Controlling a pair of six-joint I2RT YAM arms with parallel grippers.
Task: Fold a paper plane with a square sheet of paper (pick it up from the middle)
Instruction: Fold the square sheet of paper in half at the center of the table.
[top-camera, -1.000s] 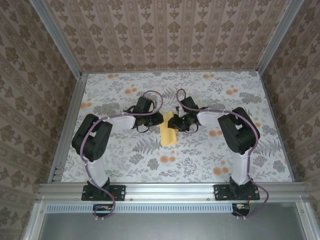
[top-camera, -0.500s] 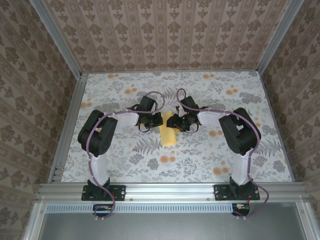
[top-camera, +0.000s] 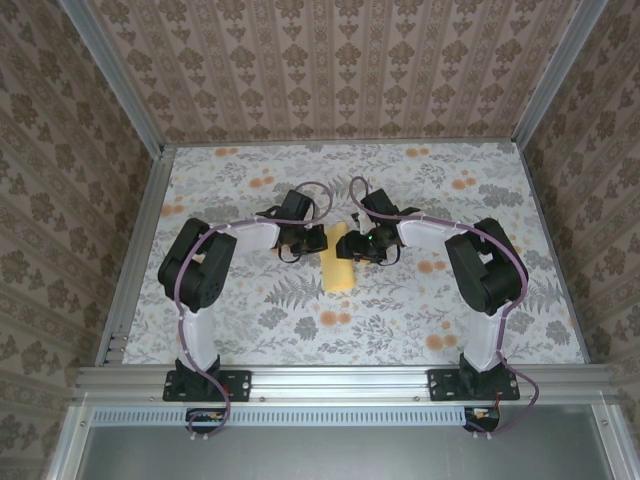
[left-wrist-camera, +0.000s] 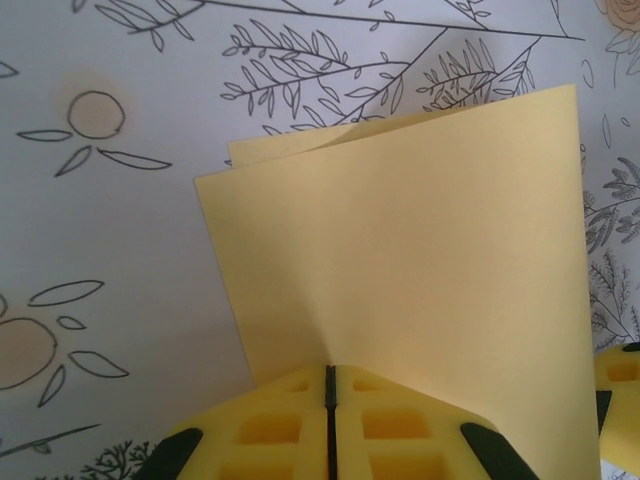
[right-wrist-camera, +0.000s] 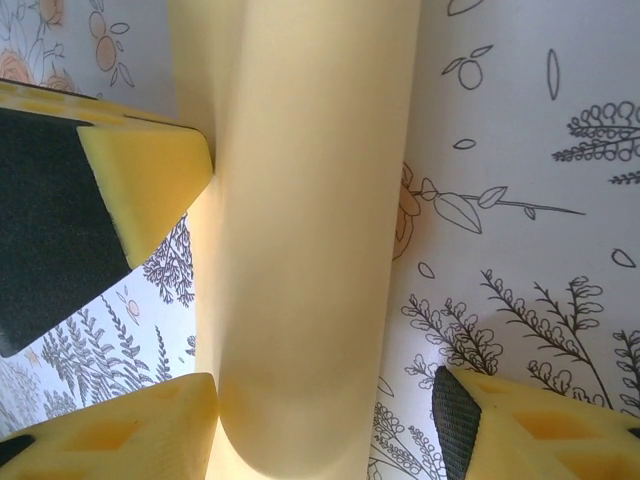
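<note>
Sheet: the square sheet of paper (top-camera: 340, 265), folded to a narrow yellow strip, lies on the floral cloth (top-camera: 400, 320) mid-table, between the two arms.
Left gripper: the left gripper (top-camera: 308, 241) sits at the strip's left side, near its far end. From the left wrist its fingers meet with no gap (left-wrist-camera: 328, 400), pressing on top of the paper (left-wrist-camera: 420, 260).
Right gripper: the right gripper (top-camera: 352, 246) is at the strip's right side. Its jaws are spread wide (right-wrist-camera: 322, 390) and straddle the paper (right-wrist-camera: 310, 230), with one finger against it and the other apart.
Count: one sheet, two grippers.
Left wrist view: two layers are fanned slightly apart at the far edge.
Right wrist view: the strip bulges in a rounded curl, and a pad of the left gripper (right-wrist-camera: 140, 185) touches its side.
</note>
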